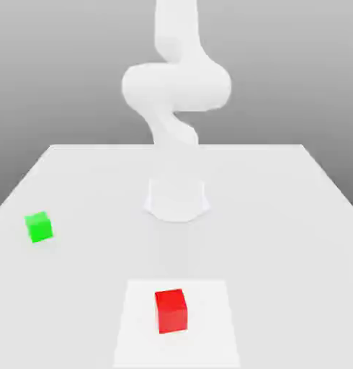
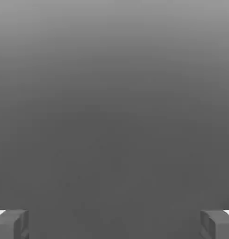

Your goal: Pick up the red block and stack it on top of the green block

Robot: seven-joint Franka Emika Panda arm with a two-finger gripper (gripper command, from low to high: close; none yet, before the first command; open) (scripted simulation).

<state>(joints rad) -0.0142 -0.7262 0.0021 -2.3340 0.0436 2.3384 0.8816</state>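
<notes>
The red block (image 1: 171,310) is a small red cube resting on a lighter square patch near the table's front edge, in the middle of the exterior view. The green block (image 1: 39,227), a cube of about the same size, sits on the table toward the exterior view's left, farther back. In the hand view my gripper (image 2: 114,224) is open, its two grey fingertips (image 2: 11,224) standing far apart with nothing between them, facing a plain grey background. Neither block is near the fingers.
The white arm (image 1: 176,83) rises from its round base (image 1: 177,199) at the middle of the white table (image 1: 280,216). A paler square patch (image 1: 208,317) marks the table's front centre.
</notes>
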